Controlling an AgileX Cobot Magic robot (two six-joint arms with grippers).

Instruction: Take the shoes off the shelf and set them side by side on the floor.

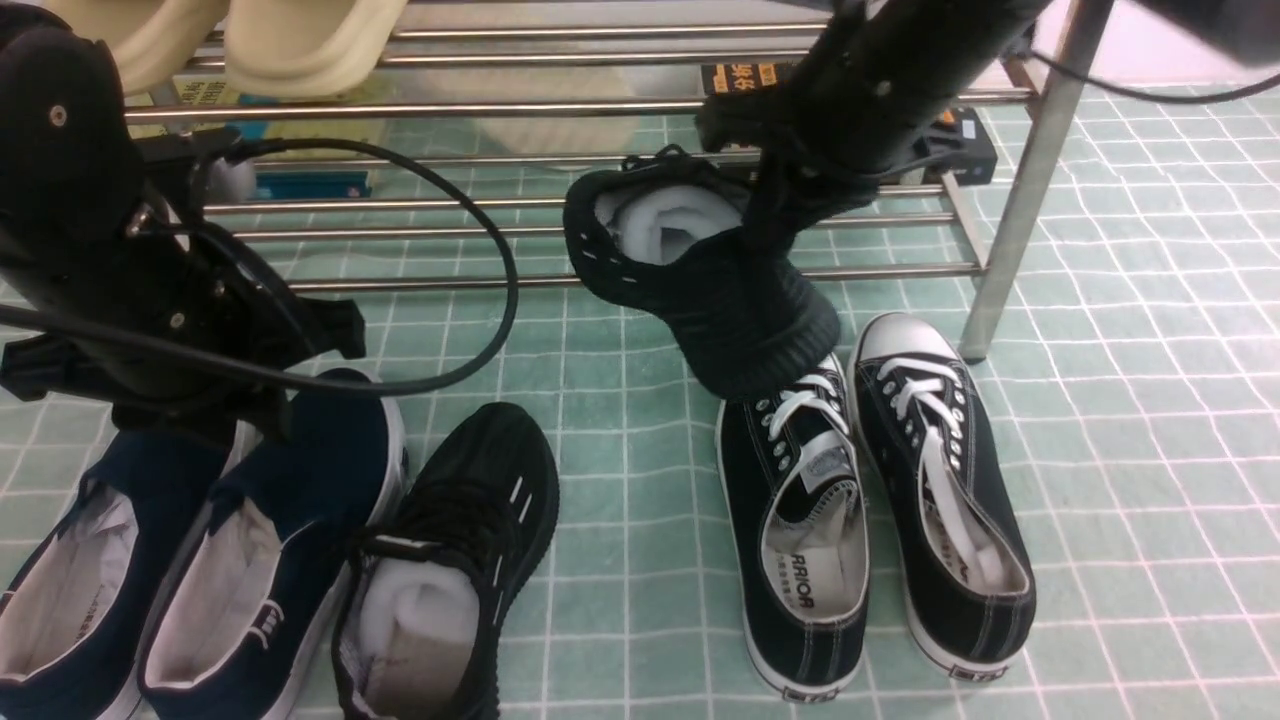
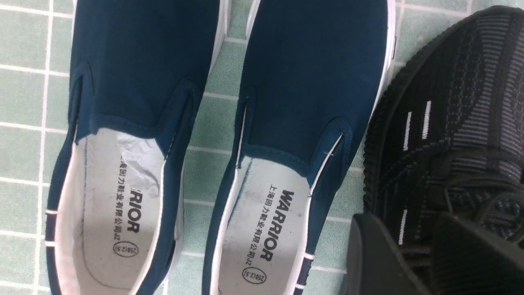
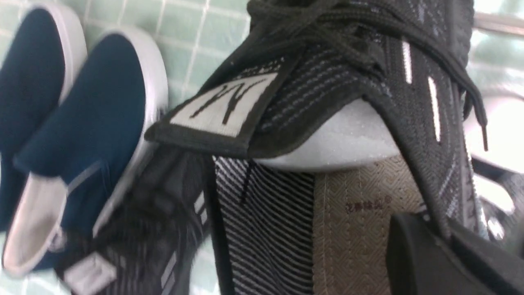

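Your right gripper (image 1: 762, 212) pinches the hanging black sneaker (image 1: 700, 290) by its collar. Lower it onto the floor (image 1: 620, 450) just beside its grounded mate (image 1: 450, 560), toes level. Your left gripper (image 2: 405, 233) hangs spread and empty above that mate.

Both arms are matte black: the left arm (image 1: 90, 250), before the left end of the shelf (image 1: 600, 105), has a bulky rounded casing with small silver screws (image 1: 57, 115) and a thick looping black cable (image 1: 512, 270), while the right arm (image 1: 880, 70), before its right end, is smoother, with a thin black wire (image 1: 1170, 100).
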